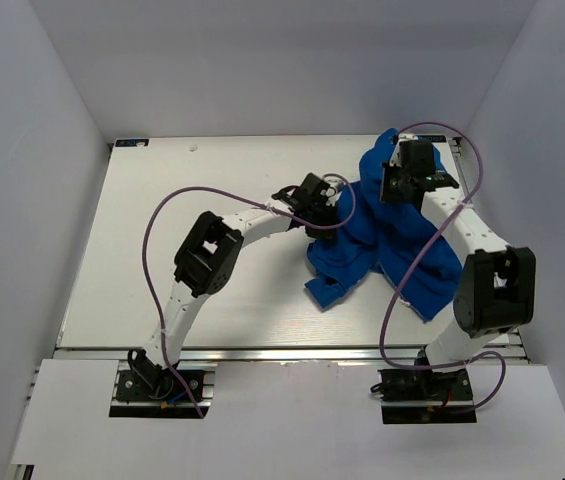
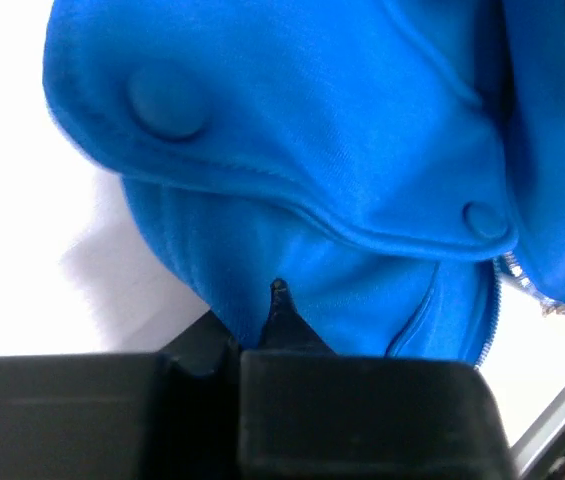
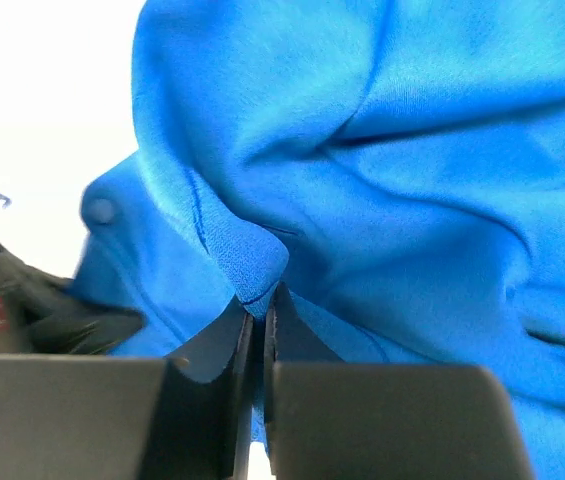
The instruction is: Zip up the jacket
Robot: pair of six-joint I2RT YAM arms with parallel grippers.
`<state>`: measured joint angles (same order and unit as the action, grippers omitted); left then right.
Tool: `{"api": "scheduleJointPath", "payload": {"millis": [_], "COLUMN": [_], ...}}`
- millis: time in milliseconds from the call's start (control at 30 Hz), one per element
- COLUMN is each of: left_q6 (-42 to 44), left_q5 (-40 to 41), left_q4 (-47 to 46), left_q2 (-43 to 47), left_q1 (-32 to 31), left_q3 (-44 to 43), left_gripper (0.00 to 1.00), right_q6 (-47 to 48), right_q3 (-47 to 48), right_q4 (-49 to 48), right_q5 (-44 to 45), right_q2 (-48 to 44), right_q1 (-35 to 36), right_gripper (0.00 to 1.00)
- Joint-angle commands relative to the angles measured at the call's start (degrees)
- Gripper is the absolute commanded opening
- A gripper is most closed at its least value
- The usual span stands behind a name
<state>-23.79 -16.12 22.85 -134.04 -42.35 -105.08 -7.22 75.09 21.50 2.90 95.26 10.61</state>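
The soft, limp jacket (image 1: 392,240) is lying crumpled on the bench's (image 1: 142,170) right half, the left fingers (image 2: 282,325) seemingly pinching its left edge, the right fingers (image 3: 220,345) farther back pinching a fold; gripping beside the zipper (image 2: 510,270) is looking best.

Royal-blue jacket (image 1: 387,240), white table (image 1: 212,240), black pincers, purple cables (image 1: 157,225).

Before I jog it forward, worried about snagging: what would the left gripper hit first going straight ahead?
The jacket: the left gripper looks shut on its fabric, with more folds directly ahead; depth beyond is unclear.
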Motion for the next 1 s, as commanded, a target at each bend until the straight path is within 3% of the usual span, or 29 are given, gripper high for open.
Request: {"api": "scheduleJointPath", "payload": {"millis": [0, 133, 167, 200, 333, 433, 633, 733, 767, 800, 833, 900, 933, 967], "left_q6": [-1.43, -1.87, -2.39, -4.05, -9.32, -12.59, -14.97, -15.93, -15.85, -15.85, -15.67, -14.54, -14.36, -13.92], "left_q5": [1.08, 10.64, 13.63, 20.45, 28.32, 30.71, 32.73, 32.73, 32.82, 32.73, 32.64, 32.64, 32.64, 32.64], "left_q4": [0.96, 0.45, 0.0, -0.35, -1.32, 0.08, 3.51, 4.3, 5.0, 5.01, 5.97, 7.37, 7.99, 8.52], "left_q2": [3.17, 10.26, 15.68, 18.61, 33.2, 42.17, 52.29, 55.36, 56.25, 56.25, 56.86, 57.31, 57.48, 57.57], "left_q1": [-0.1, 0.07, 0.42, 0.77, 4.98, 10.08, 10.62, 10.62, 10.62, 10.62, 10.62, 10.62, 10.62, 10.62], "left_q3": [2.07, 9.6, 12.33, 18.1, 32.6, 42.04, 52.85, 54.71, 54.8, 54.54, 54.19, 52.26, 51.38, 50.42], "left_gripper": [0.0, 0.0, 0.0, 0.0, 0.0, 0.0, 0.0, 0.0, 0.09, 0.09, 0.38, 0.8, 0.98, 0.98], "right_q6": [-1.21, -1.65, -1.83, -2.53, -3.76, -5.07, -8.24, -8.86, -7.9, -7.02, -6.49, -4.39, -3.86, -3.42], "right_q3": [0.23, 2.42, 2.95, 3.39, 4.8, 5.33, 9.89, 17.79, 21.99, 23.68, 24.92, 25.11, 24.84, 24.49], "right_q4": [-1.9, 0.47, 1.09, 2.22, 3.2, 4.08, 5.4, 9.08, 11.79, 12.77, 13.48, 12.01, 11.38, 10.68], "right_q5": [-2.46, -2.37, -2.19, -1.76, 0.62, 3.16, 4.84, 4.14, 4.48, 4.49, 4.66, 3.01, 2.3, 1.42], "right_q2": [-5.6, -9.91, -10.44, -11.23, -12.64, -12.21, -3.79, 4.29, 7.88, 9.14, 10.02, 9.95, 9.33, 8.63], "right_q1": [-0.15, -0.15, -0.15, -0.15, -0.5, -1.2, -6.72, -9.9, -9.91, -10.0, -10.0, -10.0, -10.0, -9.91], "right_gripper": [0.0, 0.0, 0.0, 0.0, 0.0, 0.0, 0.0, 0.0, 0.05, 0.06, 0.07, 0.21, 0.35, 0.62]}}
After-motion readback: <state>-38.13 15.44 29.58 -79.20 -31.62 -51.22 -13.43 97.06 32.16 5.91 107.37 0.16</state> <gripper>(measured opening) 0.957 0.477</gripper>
